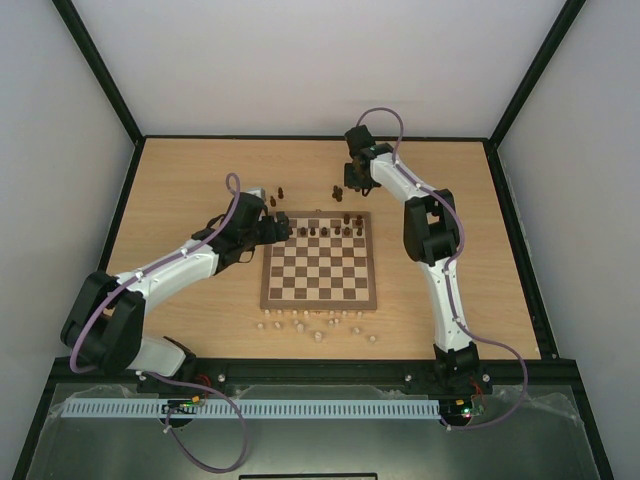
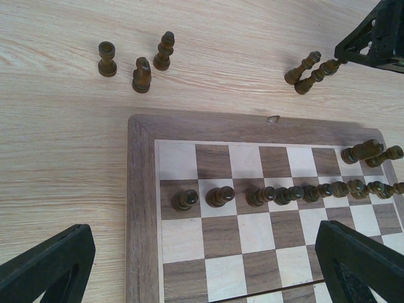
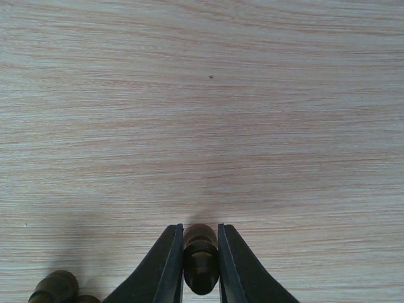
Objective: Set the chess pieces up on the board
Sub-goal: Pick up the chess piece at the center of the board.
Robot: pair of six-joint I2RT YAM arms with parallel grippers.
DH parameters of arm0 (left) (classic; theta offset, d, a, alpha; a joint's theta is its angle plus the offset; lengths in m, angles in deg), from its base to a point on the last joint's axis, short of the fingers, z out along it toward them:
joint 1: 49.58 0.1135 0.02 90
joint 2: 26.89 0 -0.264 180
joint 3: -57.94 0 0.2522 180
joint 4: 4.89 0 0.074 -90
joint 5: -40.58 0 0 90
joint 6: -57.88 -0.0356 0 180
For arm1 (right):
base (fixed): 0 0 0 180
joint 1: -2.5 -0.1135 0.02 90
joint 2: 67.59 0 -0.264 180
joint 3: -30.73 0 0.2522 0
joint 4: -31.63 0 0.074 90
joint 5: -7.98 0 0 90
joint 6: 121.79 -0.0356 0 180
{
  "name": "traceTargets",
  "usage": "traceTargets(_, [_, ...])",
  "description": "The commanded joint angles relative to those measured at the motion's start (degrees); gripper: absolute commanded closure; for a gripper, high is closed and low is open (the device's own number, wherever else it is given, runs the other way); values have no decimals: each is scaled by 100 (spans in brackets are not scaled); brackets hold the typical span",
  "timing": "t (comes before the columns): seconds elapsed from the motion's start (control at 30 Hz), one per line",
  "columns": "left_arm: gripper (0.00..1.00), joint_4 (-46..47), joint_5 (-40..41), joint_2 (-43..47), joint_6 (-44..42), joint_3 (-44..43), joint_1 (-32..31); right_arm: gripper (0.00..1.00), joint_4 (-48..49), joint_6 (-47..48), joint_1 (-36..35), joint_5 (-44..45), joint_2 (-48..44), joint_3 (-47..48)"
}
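Observation:
The board (image 1: 268, 272) lies mid-table. A row of dark chess pieces (image 2: 278, 195) stands on its second far rank, with two more (image 2: 369, 153) at the far right corner. Loose dark pieces stand on the table beyond the board: three (image 2: 141, 74) at the left, and two (image 2: 301, 69) at the right. My right gripper (image 3: 200, 243) is shut on a dark chess piece (image 3: 201, 255) low over the table behind the board (image 1: 351, 186). My left gripper (image 2: 205, 252) hangs open over the board's far left corner (image 1: 283, 225), holding nothing.
Several pale beige pieces (image 1: 320, 326) lie scattered on the table in front of the board's near edge. Two other dark pieces sit just left of my right fingers. Black frame rails (image 1: 130, 180) border the table.

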Motion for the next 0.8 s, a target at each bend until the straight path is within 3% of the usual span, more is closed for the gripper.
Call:
traceTargets(0.0, [1,66,57,-14,22,67,38,87,-212,38,10,-10,70,145])
traceTargets(0.2, [1,69,48,-27,22,68,38,89,-156,20,8,23,-297,-122])
traceTargets(0.77, [1,31,109,152,30,76,38,89,244,-28,-374,134,-2397,-2122])
